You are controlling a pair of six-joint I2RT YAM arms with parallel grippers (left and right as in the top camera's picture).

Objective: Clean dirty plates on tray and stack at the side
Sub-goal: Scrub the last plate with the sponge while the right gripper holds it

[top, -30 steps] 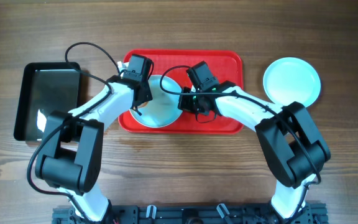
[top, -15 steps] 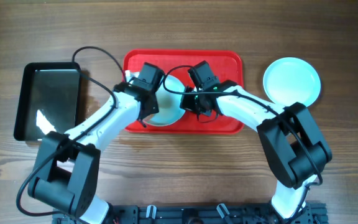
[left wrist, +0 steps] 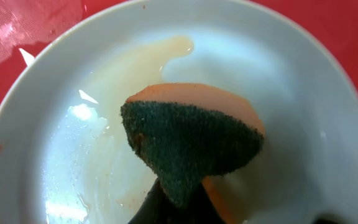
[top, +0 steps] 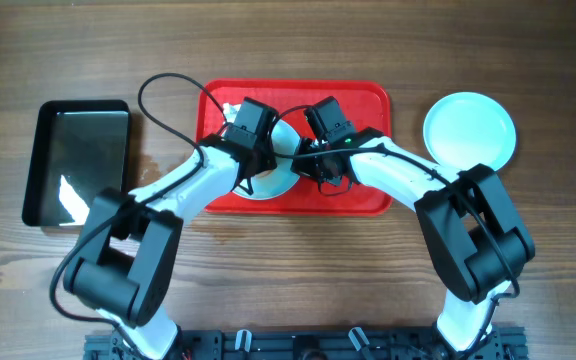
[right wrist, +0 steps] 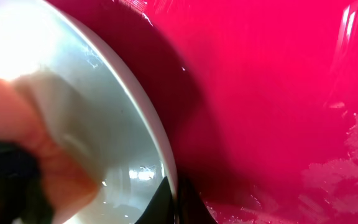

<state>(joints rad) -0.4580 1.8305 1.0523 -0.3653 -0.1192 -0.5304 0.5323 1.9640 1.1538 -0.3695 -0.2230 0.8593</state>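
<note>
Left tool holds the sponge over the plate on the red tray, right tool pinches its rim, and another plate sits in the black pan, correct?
No: the overhead view shows that other plate on the table to the right of the tray, not in the black pan. The rest stands.

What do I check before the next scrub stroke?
1. Sponge gripped in left jaws: ok.
2. Right jaws pinching the plate rim: ok.
3. Plate inside the tray: ok.
4. Plate clean: not ok, pale smear near the rim.
5. Side plate parked right of the tray, clear of both arms: ok.
6. Third plate's place: cannot tell, none in view.
</note>
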